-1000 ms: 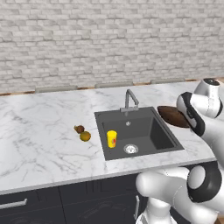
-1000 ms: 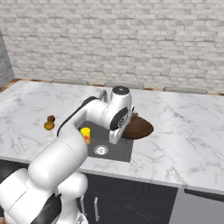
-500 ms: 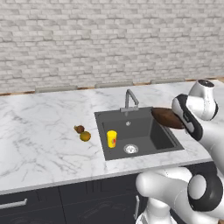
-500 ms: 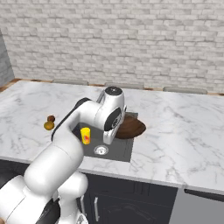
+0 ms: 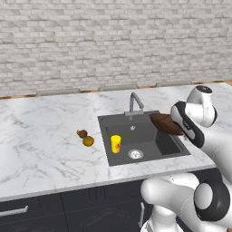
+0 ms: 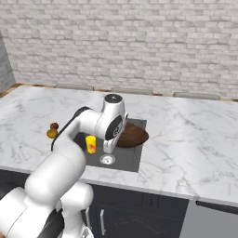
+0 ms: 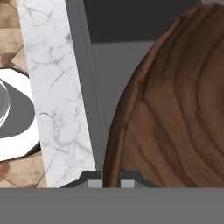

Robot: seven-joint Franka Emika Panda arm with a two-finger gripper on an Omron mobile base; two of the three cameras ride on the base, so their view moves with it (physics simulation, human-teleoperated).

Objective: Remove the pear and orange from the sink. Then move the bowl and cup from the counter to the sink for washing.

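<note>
Counter (image 5: 41, 136): white marble. Sink (image 5: 149, 138): dark basin, holds upright cup (image 5: 116, 143). Bowl (image 5: 166, 124): clamped by its rim in narrow fingers (image 7: 111, 180), raised over sink's right side. Orange (image 5: 88, 141), pear (image 5: 82, 133): touching, on counter left of sink.

No readable text anywhere.

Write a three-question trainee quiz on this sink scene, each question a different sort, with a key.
1. True or false: the cup stands in the sink.
2. Where do the pear and orange lie? A in the basin; B on the counter; C in the bowl.
3. Fill in: the pincer is shut on the rim of the ____.

Key: 1 true; 2 B; 3 bowl.
</note>
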